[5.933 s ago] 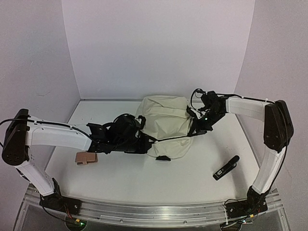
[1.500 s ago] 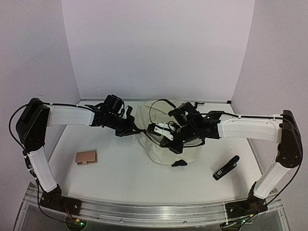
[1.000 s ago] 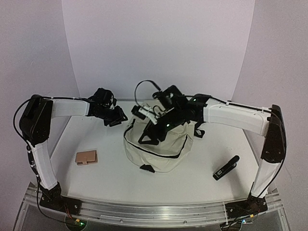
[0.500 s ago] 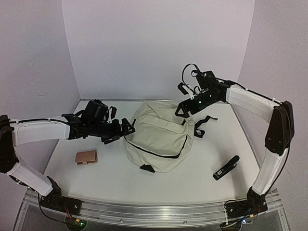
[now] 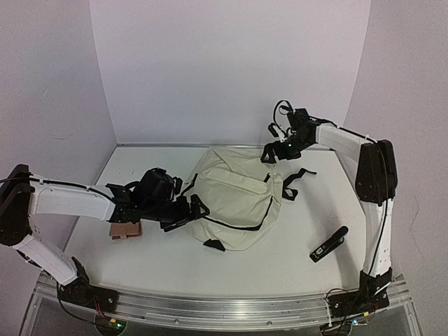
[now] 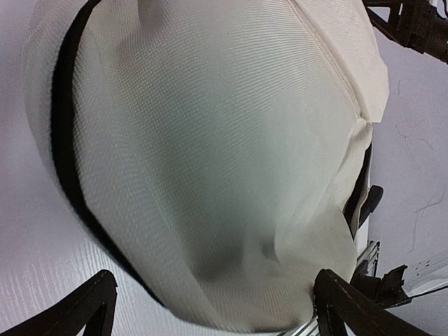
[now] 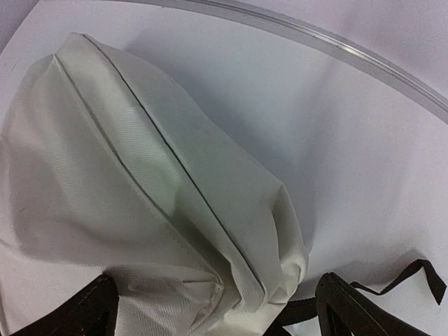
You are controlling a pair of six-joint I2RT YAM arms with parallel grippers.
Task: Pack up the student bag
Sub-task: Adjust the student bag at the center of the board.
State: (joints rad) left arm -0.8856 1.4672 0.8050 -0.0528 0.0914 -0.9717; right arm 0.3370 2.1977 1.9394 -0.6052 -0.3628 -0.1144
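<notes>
- Student bag (image 5: 234,203) slumped on the bench (image 5: 280,259).
- Left hand (image 5: 190,210) spread wide beside it, perhaps brushing fabric, holding nothing.
- Right hand (image 5: 271,154) gaping above its far corner, empty.

No legible text or markings

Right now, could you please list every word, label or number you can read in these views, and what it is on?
None can be read.
The student bag shows plain cream fabric.
The black stick-shaped object carries a pale patch, too small to read.
The tan item shows none.
</notes>
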